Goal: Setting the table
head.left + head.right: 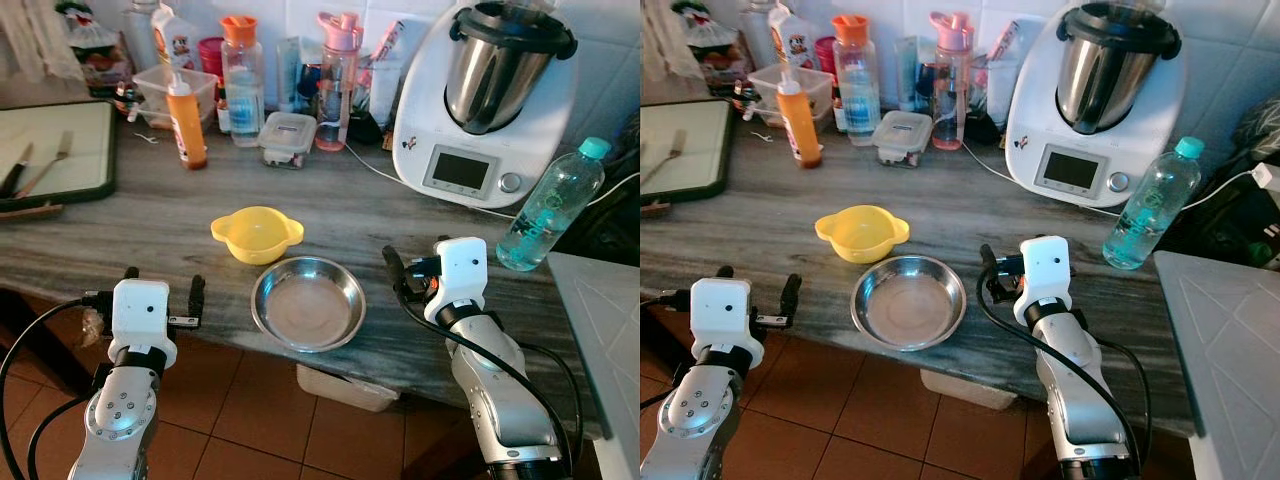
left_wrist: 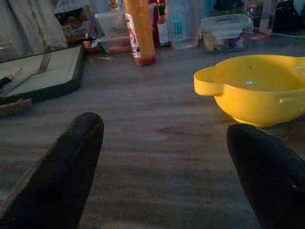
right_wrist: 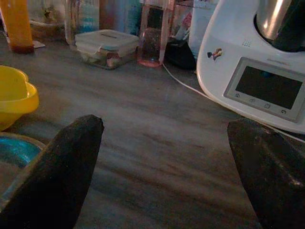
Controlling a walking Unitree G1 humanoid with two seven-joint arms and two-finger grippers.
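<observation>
A yellow plastic bowl sits mid-counter, and a shallow steel bowl lies just in front of it near the counter's front edge. On the far left, a dark-rimmed tray carries a fork and a knife. My left gripper is at the front edge, left of the steel bowl, open with nothing between its fingers; the yellow bowl is ahead of it. My right gripper hovers low over the counter just right of the steel bowl, open and holding nothing, fingers spread.
A white kitchen machine with a cable stands back right. A clear water bottle is beside it. An orange sauce bottle, drink bottles and a lidded box line the back. A white surface borders the right.
</observation>
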